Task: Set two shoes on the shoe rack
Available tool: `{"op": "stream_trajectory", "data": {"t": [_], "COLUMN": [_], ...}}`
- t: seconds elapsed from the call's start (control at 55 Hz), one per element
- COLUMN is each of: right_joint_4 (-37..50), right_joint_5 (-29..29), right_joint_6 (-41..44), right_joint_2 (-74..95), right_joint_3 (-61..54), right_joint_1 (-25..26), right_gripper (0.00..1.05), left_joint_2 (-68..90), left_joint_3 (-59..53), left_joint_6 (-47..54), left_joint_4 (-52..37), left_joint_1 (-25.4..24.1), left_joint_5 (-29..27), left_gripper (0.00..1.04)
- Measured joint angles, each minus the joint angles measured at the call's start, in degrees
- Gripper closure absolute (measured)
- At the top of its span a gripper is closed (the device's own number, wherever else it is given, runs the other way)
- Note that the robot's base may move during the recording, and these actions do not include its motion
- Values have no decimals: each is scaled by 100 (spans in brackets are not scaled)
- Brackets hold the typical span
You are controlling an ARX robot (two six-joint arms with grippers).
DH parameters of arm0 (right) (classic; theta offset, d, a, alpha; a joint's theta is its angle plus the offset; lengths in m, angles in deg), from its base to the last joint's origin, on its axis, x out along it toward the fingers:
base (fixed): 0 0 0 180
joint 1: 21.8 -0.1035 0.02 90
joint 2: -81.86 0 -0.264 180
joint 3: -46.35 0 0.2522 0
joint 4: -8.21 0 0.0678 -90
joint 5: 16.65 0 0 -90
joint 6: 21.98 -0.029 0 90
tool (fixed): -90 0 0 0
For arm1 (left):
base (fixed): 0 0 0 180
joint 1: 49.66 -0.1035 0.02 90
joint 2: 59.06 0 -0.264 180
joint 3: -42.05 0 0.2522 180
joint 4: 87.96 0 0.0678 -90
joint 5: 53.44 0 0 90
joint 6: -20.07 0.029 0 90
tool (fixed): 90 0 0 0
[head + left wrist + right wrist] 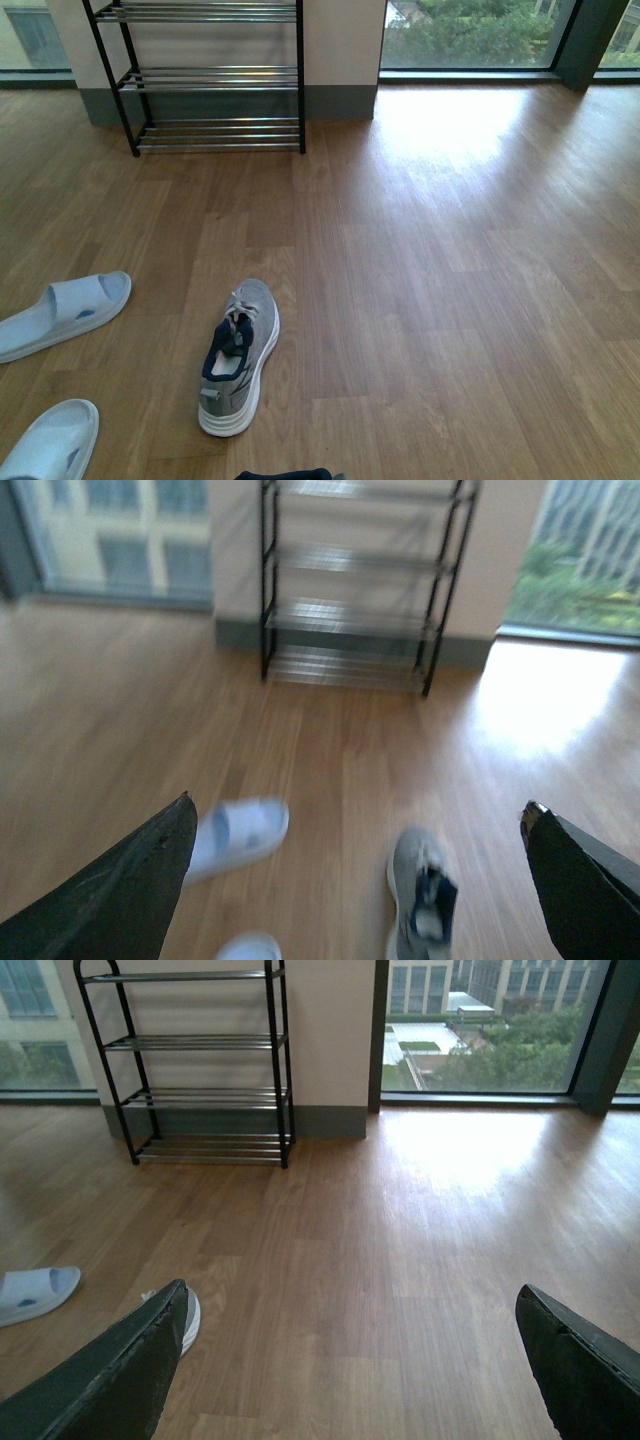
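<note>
One grey sneaker [240, 355] lies on the wood floor [450, 300], toe toward the shoe rack [215, 75], which stands well apart against the wall. Pale blue slippers [65, 310] lie left of the sneaker. Left hand [358, 805] and right hand [352, 1288] both have fingers spread wide apart, holding nothing.

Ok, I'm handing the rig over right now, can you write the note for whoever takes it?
Left gripper: open, empty. Right gripper: open, empty.
One grey sneaker stands on the floor, well short of the shoe rack; the other sneaker is not clearly in view.
Rack tiers in view hold no shoes: nothing placed yet.
Left: pick and rack both shoes. Ignore the blue slipper and second slipper beside the sneaker.
</note>
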Motion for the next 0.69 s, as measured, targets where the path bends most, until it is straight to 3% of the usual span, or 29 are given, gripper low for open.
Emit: {"op": "stream_trajectory", "data": {"t": [0.036, 0.127, 0.2, 0.273, 0.437, 0.619, 0.692], "right_joint_4": [0, 0, 0, 0, 0, 0, 0], "right_joint_5": [2, 7, 4, 4, 4, 4, 4], "right_joint_6": [0, 0, 0, 0, 0, 0, 0], "right_joint_2": [0, 0, 0, 0, 0, 0, 0], "right_joint_3": [0, 0, 0, 0, 0, 0, 0], "right_joint_1": [0, 0, 0, 0, 0, 0, 0], "right_gripper": [9, 9, 9, 9, 9, 9, 9], "left_joint_2": [590, 1475, 2721, 4076, 6465, 9241, 10360], "left_joint_3": [122, 166, 251, 413, 828, 1541, 1899], "left_joint_6": [-922, -2380, -4006, -4951, -6218, -7705, -8387], "left_joint_4": [-31, -584, -1567, -2463, -3543, -3978, -4194], "left_joint_1": [411, 1110, 1871, 2258, 2636, 3095, 3165], "left_joint_5": [-649, -1134, -1373, -1193, -883, -577, -197], "left_gripper": [9, 9, 9, 9, 9, 9, 9]}}
